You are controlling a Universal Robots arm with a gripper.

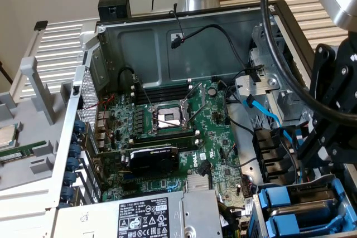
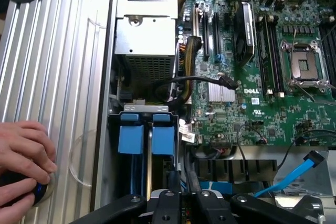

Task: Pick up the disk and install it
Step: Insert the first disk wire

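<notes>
Disk (image 2: 163,141): a flat silver-grey metal drive in a blue plastic rail frame. It sits in the drive cage at the case corner beside the power supply, and only its blue front handle and a strip of metal show. A second blue-railed drive tray (image 2: 131,140) sits touching-close beside it and looks the same. The white labels are hidden, so I cannot tell for sure which of the two is the task's disk. Neither one is in the gripper.

Black linkage gripper (image 2: 186,204): it hangs over the cage end of the case, close to the drives. Its fingertips show close together at the bottom centre of the wrist view and are lost among black parts in the exterior view. I cannot tell whether it holds anything. A small blue plastic piece (image 2: 218,187) lies just beyond it, half covered, and what it is I can't make out.

Around the cage:
- A boxy silver sheet-metal power supply (image 2: 144,40) with a perforated side and a black sticker.
- Bundled black cables (image 2: 184,85) curving across between the supply and the board.
- A flat blue ribbon-like data cable (image 1: 262,112) running past the black plastic bay slots (image 1: 268,151).

Green motherboard (image 1: 217,137): it carries a bare square metal processor socket (image 1: 167,118) and a black graphics card (image 1: 153,160).

A thick black robot hose (image 1: 273,26) crosses the case at the exterior view's right.

Outside the case is a ribbed aluminium table (image 2: 52,77). A person's hand (image 2: 23,156) rests on it, on a round black-and-blue object (image 2: 37,191) that is mostly covered. At the exterior view's left, a small square silver chip (image 1: 8,135) is cut off by the frame.
</notes>
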